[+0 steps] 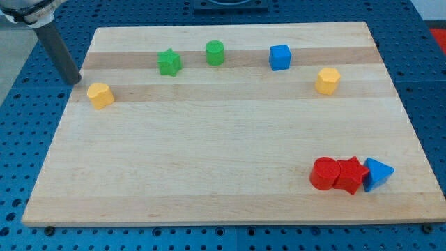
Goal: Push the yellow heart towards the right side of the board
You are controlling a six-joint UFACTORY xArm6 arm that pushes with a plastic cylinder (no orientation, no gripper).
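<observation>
The yellow heart (100, 95) lies near the left edge of the wooden board (209, 153). My tip (72, 80) stands at the board's left edge, a short way up and left of the heart, not touching it. The rod leans up toward the view's top left corner.
A green star (168, 62), a green cylinder (215, 53) and a blue cube (280, 56) line the board's top. A yellow hexagon (327, 81) sits at the right. A red cylinder (324, 173), a red star (350, 174) and a blue triangle (378, 173) cluster at the bottom right.
</observation>
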